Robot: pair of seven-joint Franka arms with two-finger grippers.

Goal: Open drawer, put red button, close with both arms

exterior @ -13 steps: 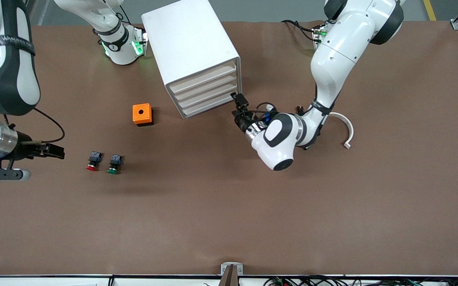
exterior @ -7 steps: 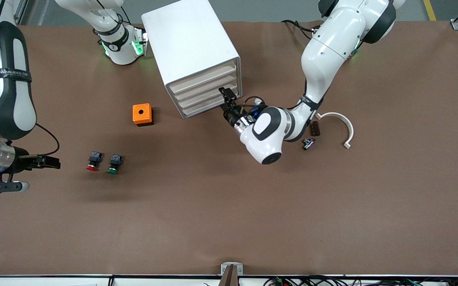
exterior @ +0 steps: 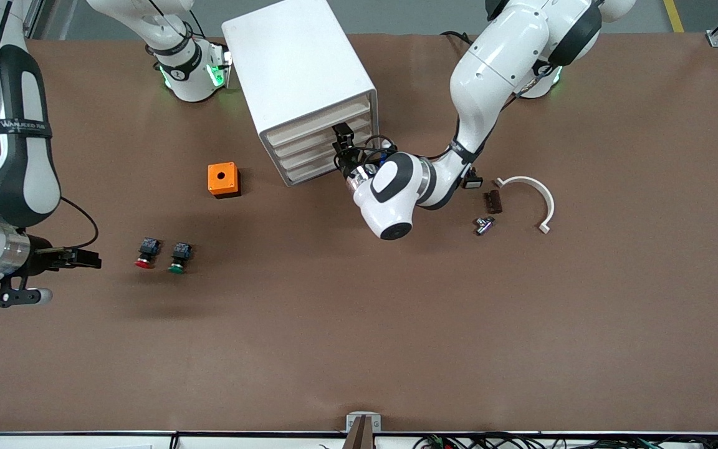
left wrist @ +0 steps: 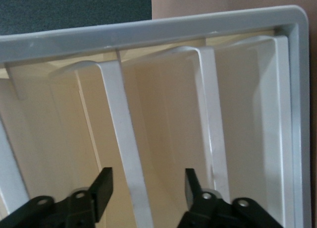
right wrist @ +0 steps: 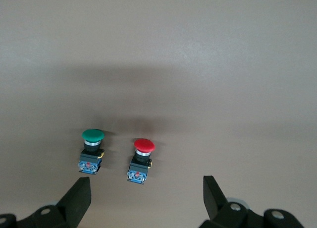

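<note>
Arm shells: glossy white casings with black bands at the joints, on both the left arm (exterior: 490,75) and the right arm (exterior: 13,162).
Marking: grey lettering on a black band of the right arm.
Bases: green lights glow at both bases.
Cables: thin black cables loop at each wrist.
Wrists: a silver metal ring before each black claw.
Left claw (left wrist: 146,188): black fingers, silver screws.
Right claw (right wrist: 146,198): black fingers, silver screws.

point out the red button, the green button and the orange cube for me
small red mushroom-cap push-button (exterior: 144,262), front view, on its red cap
matching green-capped push-button (exterior: 177,267), front view, on its green cap
orange plastic cube with a hole (exterior: 222,179), front view, on its top face beside the hole
</note>
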